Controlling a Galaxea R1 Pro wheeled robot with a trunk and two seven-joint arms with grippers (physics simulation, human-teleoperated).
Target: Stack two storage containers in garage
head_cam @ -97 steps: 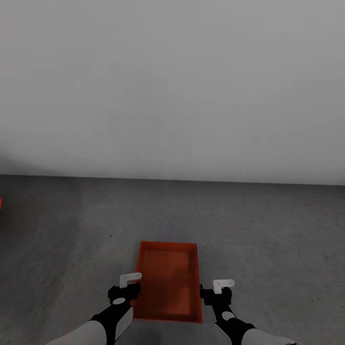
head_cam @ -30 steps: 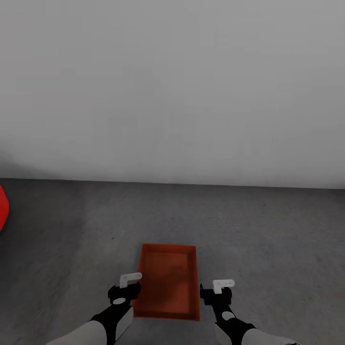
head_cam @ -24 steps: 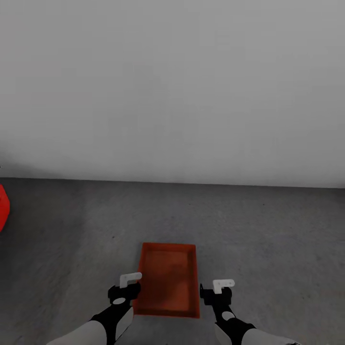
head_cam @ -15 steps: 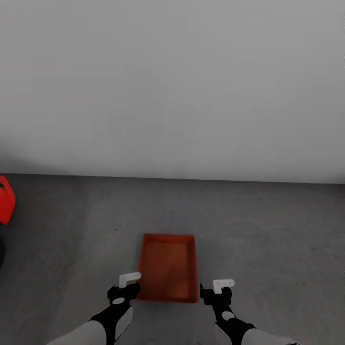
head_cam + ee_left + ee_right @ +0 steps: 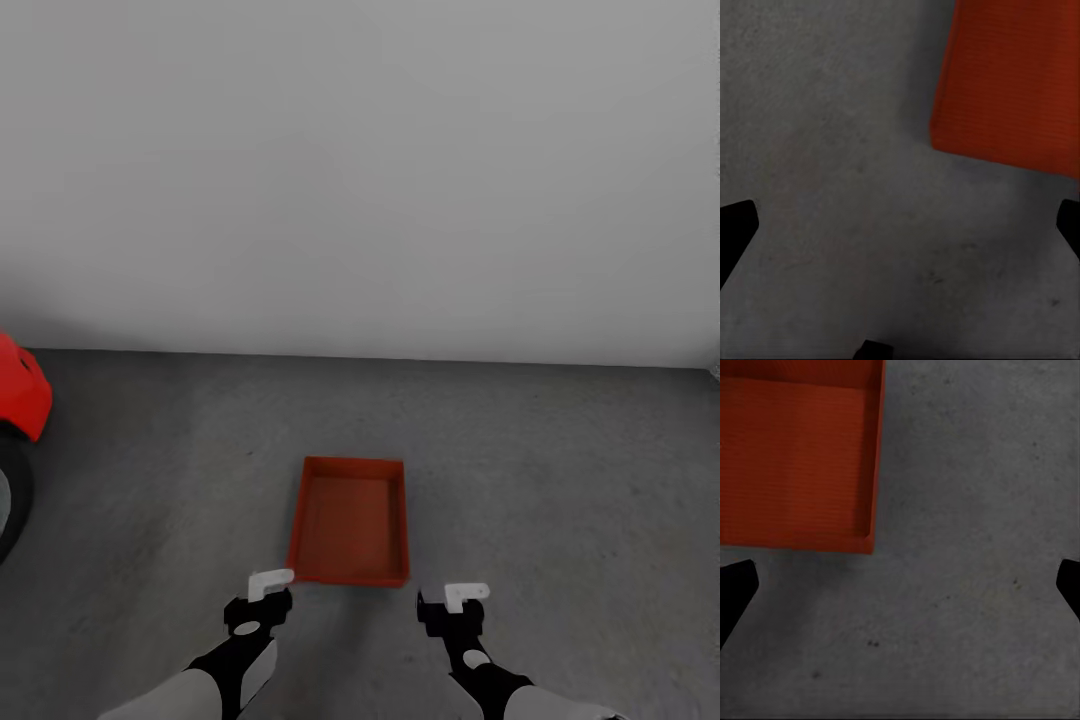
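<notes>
1 storage container (image 5: 349, 520) is sitting on the floor (image 5: 560, 480); 1 red car (image 5: 20, 395) is showing; 2 grippers are hovering: left gripper (image 5: 262, 592), right gripper (image 5: 455, 601).

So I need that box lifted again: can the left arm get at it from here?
Probably yes: the red box sits on bare floor just ahead of the left tool, with nothing between them.

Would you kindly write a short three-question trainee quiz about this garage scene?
1. True or false: the storage container rests on the floor.
2. What is inside the container? A) a second box B) nothing C) tools
3. The left end effector and right end effector are both ____.

Key: 1 true; 2 B; 3 open, with the container beyond them and not held.
</notes>
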